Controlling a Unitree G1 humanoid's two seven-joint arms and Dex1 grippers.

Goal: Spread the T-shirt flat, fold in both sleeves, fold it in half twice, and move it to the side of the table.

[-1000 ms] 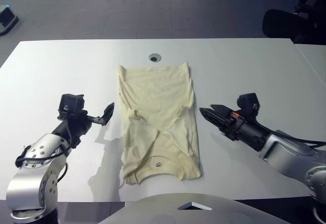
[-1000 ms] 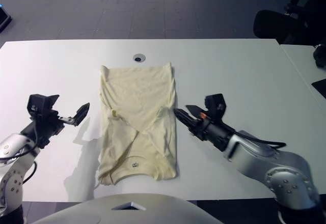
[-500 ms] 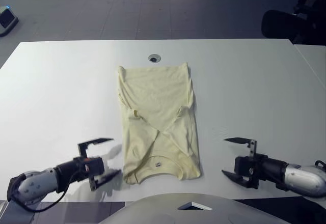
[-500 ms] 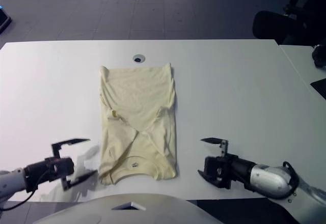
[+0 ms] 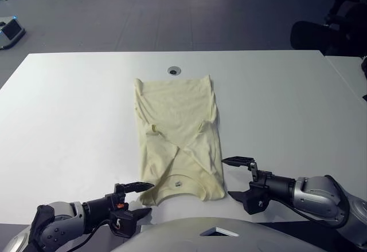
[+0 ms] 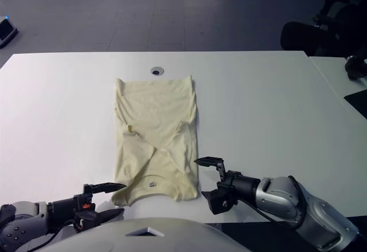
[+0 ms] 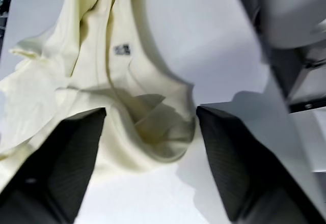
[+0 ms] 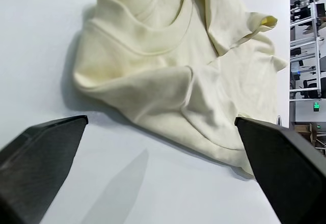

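Both jaws wide open — at T-shirt (image 5: 179, 132) corners

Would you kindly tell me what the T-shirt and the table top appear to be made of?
The T-shirt looks like soft, matte knit fabric, probably cotton: it creases and lies in limp folds. The table top seems to be hard, smooth white laminate or coated board: it is flat and even, with a faint sheen. Its core cannot be told.

On my left wrist camera I see the left gripper (image 7: 150, 111) spread wide, its dark fingers (image 7: 66, 158) flanking a rumpled corner of the pale yellow T-shirt (image 7: 91, 81). The neckline and its small label (image 7: 120, 49) lie just beyond, on the white table (image 7: 193, 40).
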